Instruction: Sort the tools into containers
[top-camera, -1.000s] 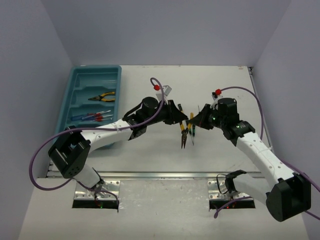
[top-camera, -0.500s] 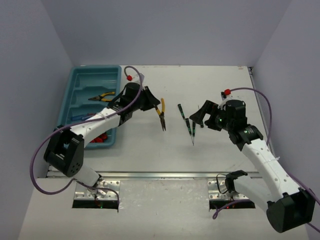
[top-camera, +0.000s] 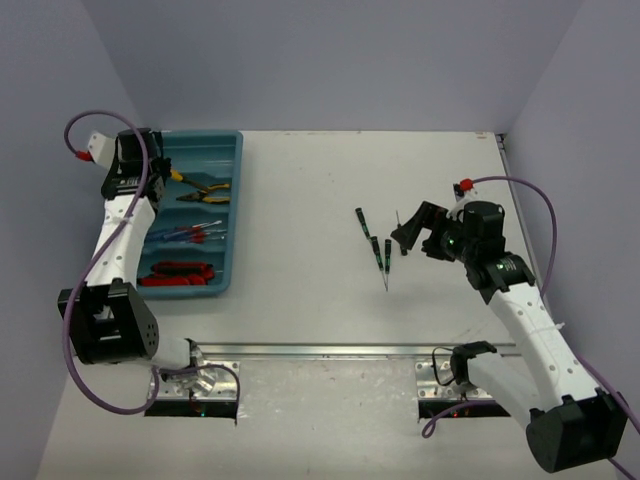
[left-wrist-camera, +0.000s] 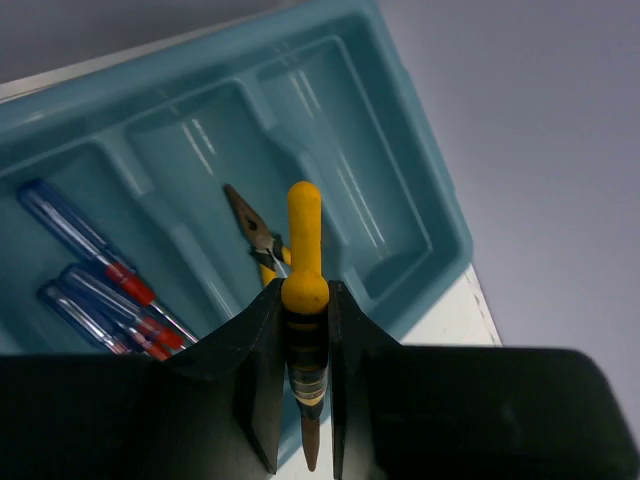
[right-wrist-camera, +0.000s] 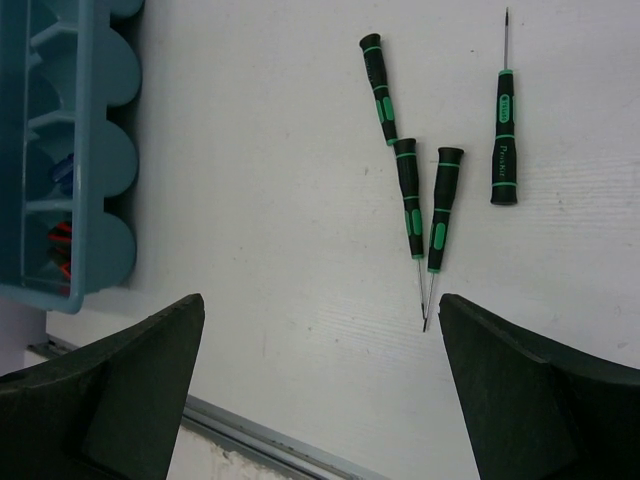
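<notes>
**Q:** Which step are you on?

**A:** Delivering. My left claw (left-wrist-camera: 304, 320) is clenched on a pair of yellow pliers (left-wrist-camera: 303, 225), holding them above the teal tray (left-wrist-camera: 430, 190). Directly beneath lies the other pair of pliers (left-wrist-camera: 255, 235), in the second compartment from the far end.

**Q:** So what does the next move need?

**A:** I think I should lower the pliers a little, keep them over that same compartment, then release. One compartment nearer holds the blue screwdrivers (left-wrist-camera: 90, 250), so drifting that way would mis-sort them.

**Q:** And your other side?

**A:** My right claw (right-wrist-camera: 325, 370) is spread wide and holds nothing. It hangs over the table (right-wrist-camera: 250, 250), above four green-and-black screwdrivers (right-wrist-camera: 440, 200) lying close together, well apart from the tray. I judge those come next, probably for the bare far compartment.
</notes>
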